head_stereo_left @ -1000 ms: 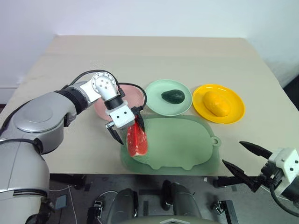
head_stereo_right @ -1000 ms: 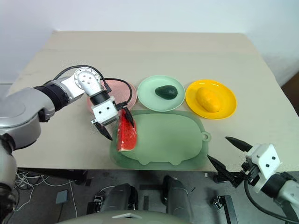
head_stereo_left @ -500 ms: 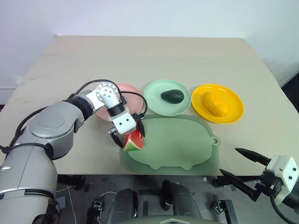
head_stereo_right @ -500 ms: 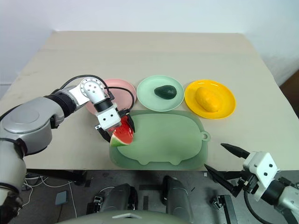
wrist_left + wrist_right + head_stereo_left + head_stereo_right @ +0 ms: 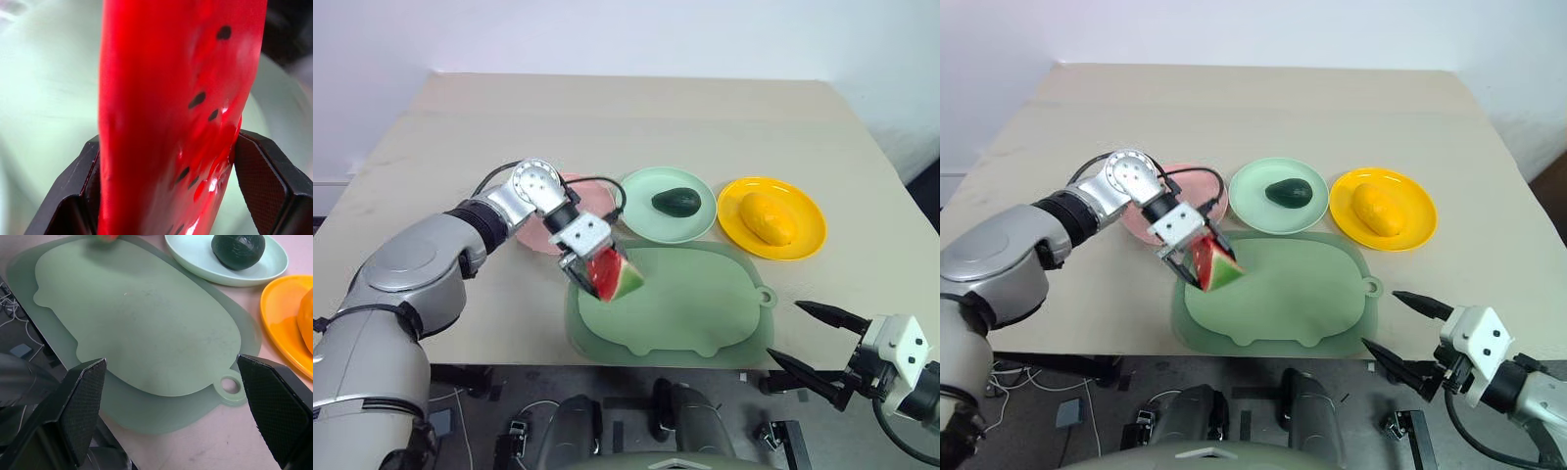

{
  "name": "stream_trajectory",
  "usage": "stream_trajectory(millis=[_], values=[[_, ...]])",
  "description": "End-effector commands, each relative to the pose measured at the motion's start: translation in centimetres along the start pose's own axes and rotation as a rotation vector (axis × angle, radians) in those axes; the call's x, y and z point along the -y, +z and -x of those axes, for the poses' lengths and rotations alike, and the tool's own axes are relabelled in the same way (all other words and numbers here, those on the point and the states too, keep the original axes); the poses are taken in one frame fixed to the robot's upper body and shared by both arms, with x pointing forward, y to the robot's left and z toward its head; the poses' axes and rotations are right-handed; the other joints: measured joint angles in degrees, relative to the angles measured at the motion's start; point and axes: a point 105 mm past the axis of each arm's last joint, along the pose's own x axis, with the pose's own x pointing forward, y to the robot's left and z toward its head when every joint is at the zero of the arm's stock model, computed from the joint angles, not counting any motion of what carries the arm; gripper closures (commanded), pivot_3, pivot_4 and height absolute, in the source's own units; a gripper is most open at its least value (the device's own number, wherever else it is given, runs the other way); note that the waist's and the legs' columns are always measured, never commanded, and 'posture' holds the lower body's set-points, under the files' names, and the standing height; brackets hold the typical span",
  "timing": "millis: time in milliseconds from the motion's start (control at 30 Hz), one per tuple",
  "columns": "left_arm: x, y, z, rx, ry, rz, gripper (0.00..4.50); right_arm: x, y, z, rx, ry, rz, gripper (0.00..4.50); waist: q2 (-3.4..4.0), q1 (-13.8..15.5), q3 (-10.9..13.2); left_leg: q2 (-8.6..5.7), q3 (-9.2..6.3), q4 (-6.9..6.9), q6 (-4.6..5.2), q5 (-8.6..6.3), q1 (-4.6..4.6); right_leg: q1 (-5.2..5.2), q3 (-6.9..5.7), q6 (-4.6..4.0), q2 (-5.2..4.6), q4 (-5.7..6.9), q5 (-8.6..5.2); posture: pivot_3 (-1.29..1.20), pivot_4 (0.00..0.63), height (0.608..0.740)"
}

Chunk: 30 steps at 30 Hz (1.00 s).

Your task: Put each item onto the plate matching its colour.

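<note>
Tabletop [image 5: 636, 117]: pale green mat [image 5: 705, 308] at the near edge; behind it, in a row, pink plate [image 5: 540, 233], mint plate [image 5: 651, 217] with the avocado [image 5: 676, 203] on it, yellow plate [image 5: 803, 240] with the mango [image 5: 767, 216] on it.

Left gripper [image 5: 596, 269]: fingers closed on the watermelon wedge [image 5: 612, 276], clamping its flat red faces, over the mat's left end just beside the pink plate.

Right gripper [image 5: 811, 342]: fingers wide apart, holding nothing, off the tabletop's near right.

Wedge judged light, rigid, glossy plastic, likely slippery; flat faces give the best hold, not the curved rind.
</note>
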Motion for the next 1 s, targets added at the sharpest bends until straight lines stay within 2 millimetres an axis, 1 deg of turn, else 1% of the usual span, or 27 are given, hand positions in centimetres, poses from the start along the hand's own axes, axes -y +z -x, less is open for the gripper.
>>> stream_trajectory(millis=[33,100,167,233,367,500,700,833,967,1000], values=[[-3.0,3.1,3.7,0.096,0.18,0.05,1.31,0.4,0.4,-0.2,0.013,0.021,0.021,0.0,0.0,0.0,0.0,0.0,0.0,0.0,0.0,0.0,0.0,0.0,0.0,0.0,0.0,0.0,0.0,0.0,0.15,0.733],[-3.3,2.6,5.1,0.06,0.237,0.093,1.31,0.6,0.5,-0.4,0.022,0.031,0.021,0.0,0.0,0.0,0.0,-0.01,0.01,0.01,0.0,0.0,0.0,0.0,-0.02,0.02,0.0,0.01,-0.01,0.0,0.15,0.733],[-3.0,1.4,6.1,-0.004,0.271,0.134,1.31,0.9,0.6,-0.8,0.031,0.039,0.026,0.0,0.01,-0.2,0.0,-0.02,0.02,0.0,0.0,0.0,0.02,0.0,-0.03,0.02,0.02,0.01,-0.01,0.0,0.15,0.733],[-2.6,0.4,7.1,-0.034,0.323,0.176,1.31,1.1,0.8,-1.2,0.041,0.048,0.029,0.0,0.01,-0.2,0.0,-0.02,0.04,-0.06,0.0,0.0,0.01,0.03,-0.01,0.02,0.04,0.06,0.02,0.0,0.15,0.733],[-1.7,-1.9,8.4,-0.115,0.39,0.247,1.31,1.2,1.1,-1.8,0.054,0.065,0.033,0.0,0.0,-0.1,0.0,-0.02,0.01,-0.03,0.0,0.0,0.03,-0.05,-0.03,-0.1,0.06,0.08,0.1,0.0,0.15,0.733],[-0.6,-3.9,8.9,-0.193,0.429,0.308,1.31,1.1,1.2,-2.1,0.054,0.095,0.04,0.0,-0.09,0.0,0.0,-0.06,0.02,0.01,0.02,-0.01,-0.01,-0.04,-0.05,-0.09,0.0,0.06,0.13,0.0,0.15,0.733],[0.4,-6.5,9.3,-0.35,0.476,0.357,1.31,0.9,1.0,-2.1,0.048,0.116,0.048,0.0,-0.16,0.0,0.1,-0.1,0.02,0.02,0.05,-0.02,0.0,-0.02,-0.05,0.06,-0.04,0.07,0.22,0.0,0.15,0.733],[0.7,-7.7,9.3,-0.409,0.504,0.378,1.31,0.8,1.3,-2.5,0.061,0.128,0.046,0.0,-0.16,-0.1,0.1,-0.09,0.03,0.01,0.04,-0.02,0.03,-0.03,-0.05,0.07,-0.04,0.09,0.23,0.0,0.15,0.733],[0.5,-8.1,9.2,-0.437,0.529,0.358,1.31,0.6,1.3,-2.7,0.064,0.131,0.046,0.0,-0.16,-0.1,0.1,-0.08,0.04,0.01,0.04,-0.02,0.03,-0.03,-0.06,0.07,-0.04,0.1,0.23,0.0,0.15,0.733],[0.5,-8.2,9.2,-0.442,0.533,0.354,0.97,0.6,1.3,-2.8,0.066,0.132,0.045,0.0,-0.16,0.0,0.1,-0.08,0.04,0.01,0.04,-0.02,0.02,-0.03,-0.07,0.07,-0.04,0.11,0.23,0.0,0.15,0.733]])
